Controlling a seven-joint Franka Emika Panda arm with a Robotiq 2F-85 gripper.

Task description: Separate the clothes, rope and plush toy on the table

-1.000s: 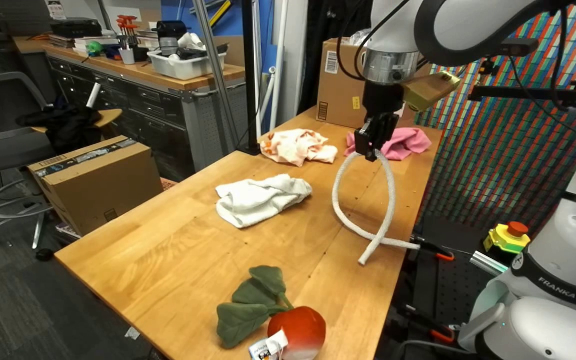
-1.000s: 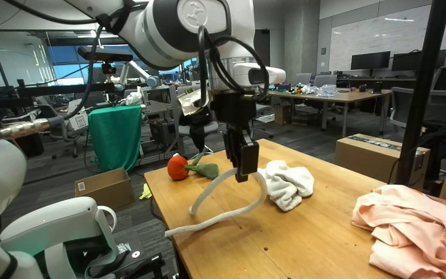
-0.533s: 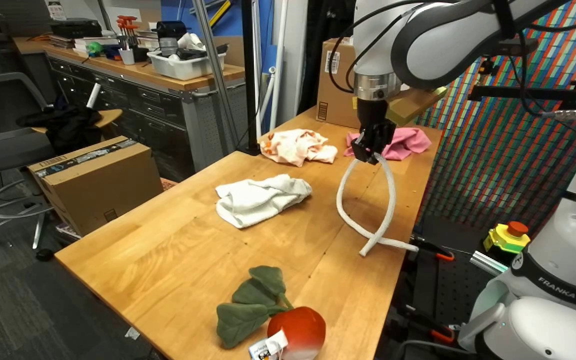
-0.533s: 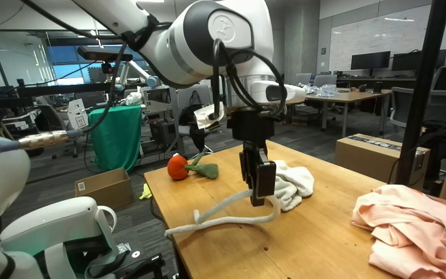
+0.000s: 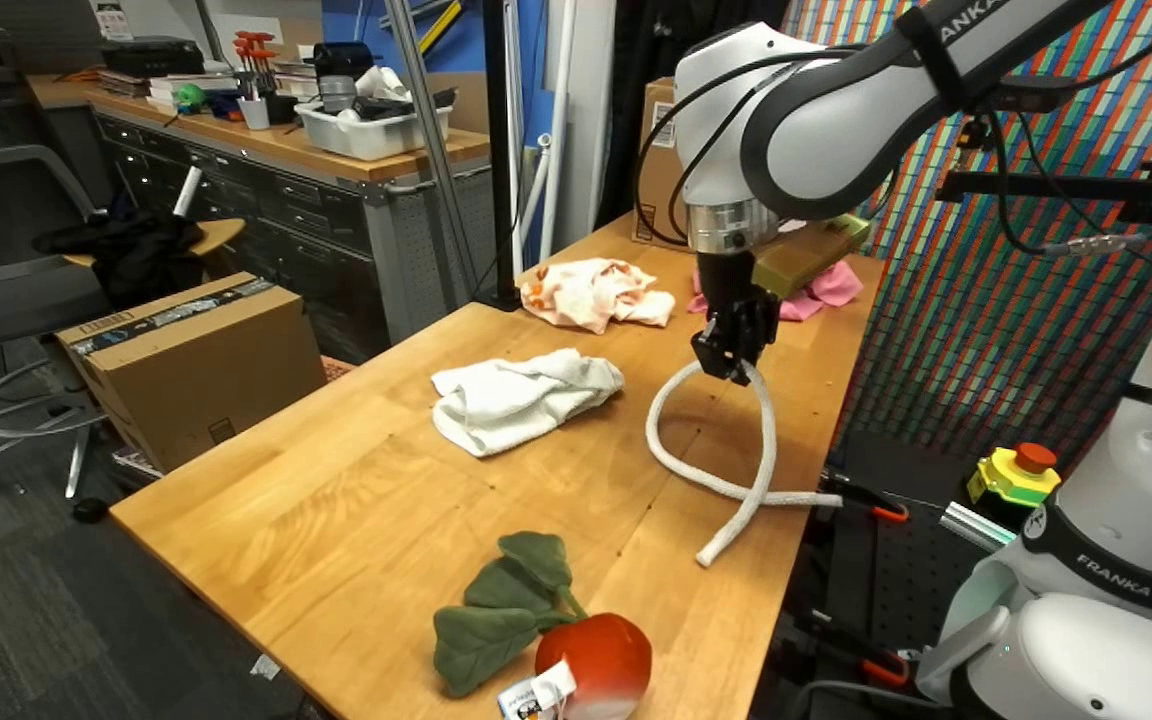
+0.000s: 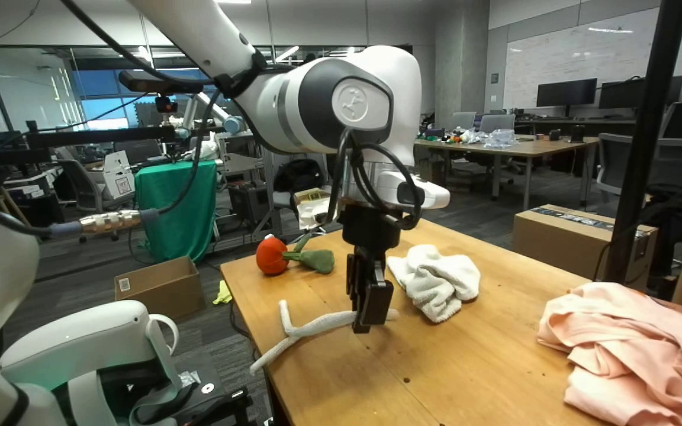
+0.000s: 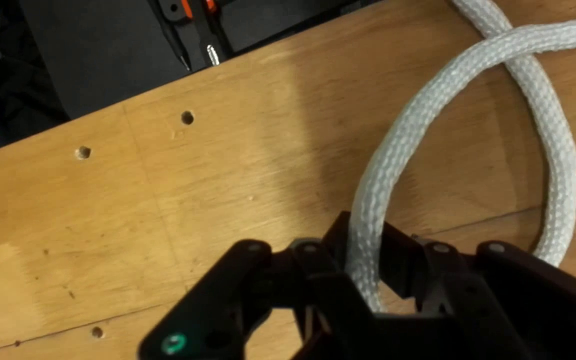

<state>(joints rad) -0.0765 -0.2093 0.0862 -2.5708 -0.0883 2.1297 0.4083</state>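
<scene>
This looks like a robotics lab set within an open-plan office. The lab shows in the large white and black jointed robot arm (image 5: 826,150) lettered FRANKA EMIKA, in the yellow box with a round red button (image 5: 1014,482) near its white base (image 5: 1076,645), and in the wooden-topped bench with black metal drawers (image 5: 306,222), bearing orange-handled tools (image 5: 254,60) and a whitish plastic bin (image 5: 376,137). The office shows in a wide whiteboard with faint writing (image 6: 578,59), flat black monitors (image 6: 566,93), dark grey carpet (image 6: 80,266) and a grey chair on castors (image 5: 16,300).
</scene>
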